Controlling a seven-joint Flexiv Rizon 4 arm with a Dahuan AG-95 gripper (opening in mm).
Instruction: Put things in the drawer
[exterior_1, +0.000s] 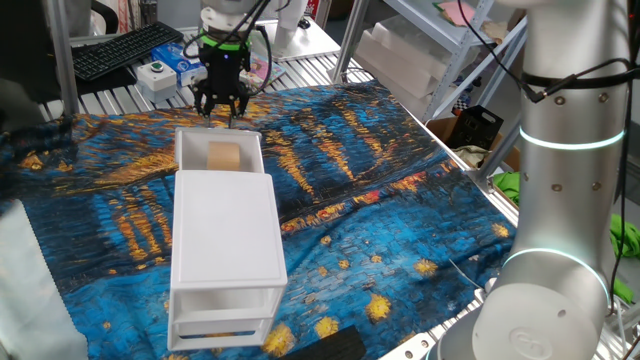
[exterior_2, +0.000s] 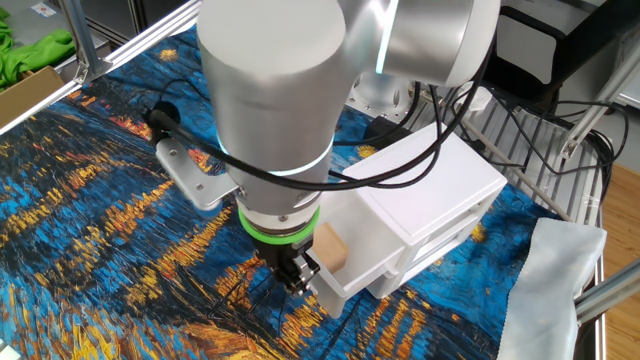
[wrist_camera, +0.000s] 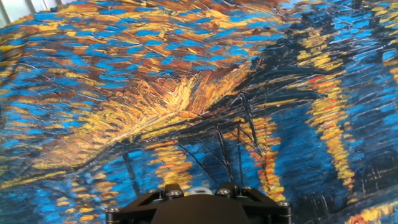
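— Cube (exterior_1: 223, 156) first: where did we place it?

— We saw it lying inside the drawer (exterior_1: 190, 160), which stood pulled out of the cabinet (exterior_1: 225, 225) at the left of the table. So we judged the placing itself done and only the closing left.

— And the gripper (exterior_1: 222, 108)?

— We found it just beyond the drawer's front, pointing down over the cloth (exterior_1: 380, 210), apart from the cube. We saw that its jaws stood partly apart. The hand view showed only cloth below, and we saw nothing held.

— Further right?

— We noted bare painted cloth, then the arm (exterior_1: 565, 150) at the right edge.

— What did we fear from there?

— We feared the push most. The cabinet looked light, and it sat on cloth. We thought a shove on the drawer's front could slide the whole box back instead of shutting the drawer. An off-centre push could twist the box or jam the drawer on its rails. Fingers set too low might drag and bunch the cloth against the front. Set too high, we reckoned, they could ride over the rim and knock the cube.
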